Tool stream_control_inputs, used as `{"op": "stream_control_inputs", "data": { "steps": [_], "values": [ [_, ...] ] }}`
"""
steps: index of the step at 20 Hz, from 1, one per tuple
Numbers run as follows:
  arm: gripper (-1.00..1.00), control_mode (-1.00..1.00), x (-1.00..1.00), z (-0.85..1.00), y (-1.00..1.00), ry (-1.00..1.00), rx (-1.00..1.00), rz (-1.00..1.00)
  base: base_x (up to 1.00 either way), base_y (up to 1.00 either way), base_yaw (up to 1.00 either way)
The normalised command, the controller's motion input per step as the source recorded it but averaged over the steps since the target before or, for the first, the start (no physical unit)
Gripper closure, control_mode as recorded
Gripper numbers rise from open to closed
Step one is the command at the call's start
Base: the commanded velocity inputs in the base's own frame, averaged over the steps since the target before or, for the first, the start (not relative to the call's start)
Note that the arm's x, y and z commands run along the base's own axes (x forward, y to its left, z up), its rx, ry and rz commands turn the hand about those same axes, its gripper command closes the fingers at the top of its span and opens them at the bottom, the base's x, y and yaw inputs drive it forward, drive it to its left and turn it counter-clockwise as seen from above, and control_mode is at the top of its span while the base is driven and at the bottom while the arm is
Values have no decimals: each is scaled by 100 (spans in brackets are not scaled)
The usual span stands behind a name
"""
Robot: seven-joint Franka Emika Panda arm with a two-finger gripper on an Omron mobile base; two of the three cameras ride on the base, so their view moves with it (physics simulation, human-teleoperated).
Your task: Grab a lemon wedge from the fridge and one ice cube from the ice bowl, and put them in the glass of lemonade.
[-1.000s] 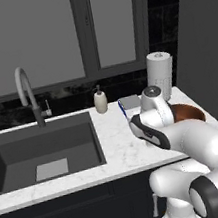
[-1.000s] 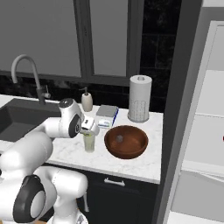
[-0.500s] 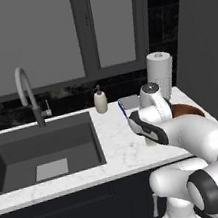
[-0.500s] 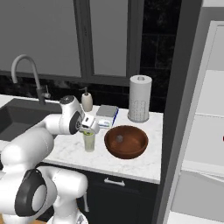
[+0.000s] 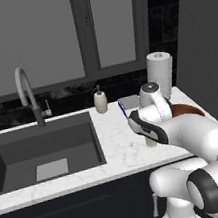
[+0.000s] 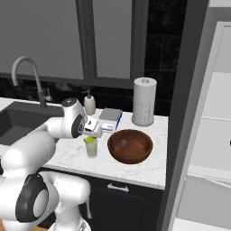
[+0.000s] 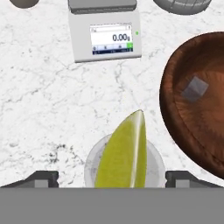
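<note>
My gripper [image 7: 113, 177] hangs open right above the glass of lemonade [image 7: 92, 164], its fingertips [image 7: 41, 178] spread wide to either side of the rim. A yellow-green lemon wedge [image 7: 124, 151] stands in the mouth of the glass, touching neither finger. In the right base view the gripper [image 6: 92, 128] is just above the glass of lemonade [image 6: 91, 149], with the lemon wedge [image 6: 90, 140] at its top. To the right lies the brown ice bowl [image 6: 131, 151] holding one ice cube [image 6: 122, 143], also visible as the ice cube [image 7: 194, 89]. The open fridge [image 6: 212, 117] stands at the far right.
A white kitchen scale [image 7: 107, 33] sits behind the glass, a paper towel roll [image 6: 144, 107] behind the bowl and a soap bottle [image 6: 90, 104] by the wall. The dark sink [image 5: 42, 153] with its faucet [image 5: 27, 92] lies left. The counter edge is close in front of the glass.
The jaws have spread from nearly shut to wide open, letting go of the lemon wedge, which now rests in the glass. The arm has stayed over the glass.
</note>
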Motion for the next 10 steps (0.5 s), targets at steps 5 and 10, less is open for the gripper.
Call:
{"op": "stream_control_inputs", "data": {
  "steps": [5, 10],
  "values": [
    [-100, -100, -52, 74, 0, -25, 0, 0, 0, 0, 0],
    [-100, -100, -100, 100, -31, -67, 6, 1, 0, 0, 0]
  ]
}}
